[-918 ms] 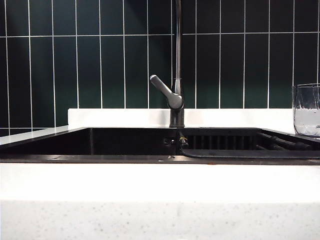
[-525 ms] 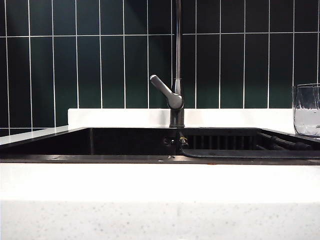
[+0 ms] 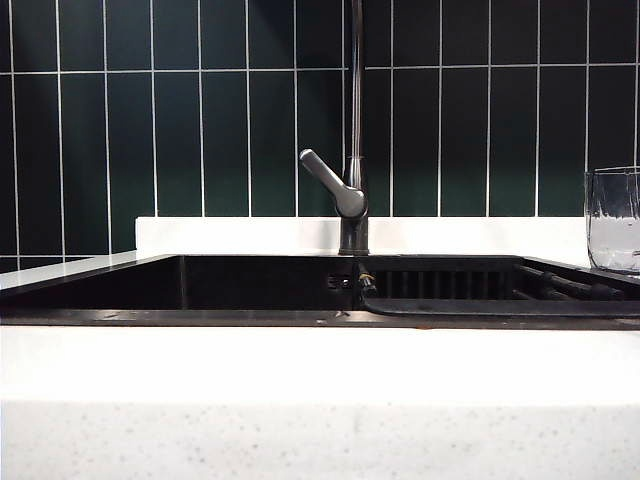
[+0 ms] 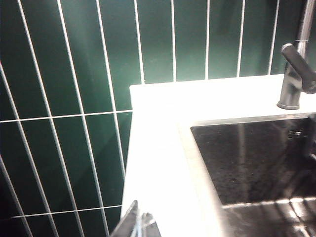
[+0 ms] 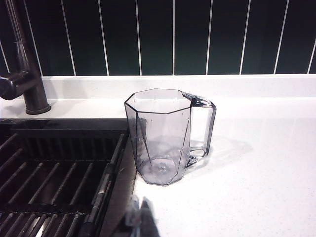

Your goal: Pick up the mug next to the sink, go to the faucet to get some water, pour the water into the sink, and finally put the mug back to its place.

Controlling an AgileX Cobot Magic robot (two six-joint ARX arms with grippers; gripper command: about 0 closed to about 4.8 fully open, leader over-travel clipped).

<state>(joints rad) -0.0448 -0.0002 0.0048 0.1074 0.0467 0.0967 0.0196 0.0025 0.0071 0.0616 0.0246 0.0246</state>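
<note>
Mug upright on surface right of sink, handle free for grasp; left tool, right tool both pressed together, empty, near edge

mug right of sink, faucet behind

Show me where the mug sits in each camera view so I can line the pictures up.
Exterior view: the mug stands at the far right edge, cut off by the frame, on the white counter beside the sink.
Left wrist view: not in it.
Right wrist view: the mug is in the middle, upright, handle away from the sink.
Shared landmark: the faucet, seen in all three.
</note>
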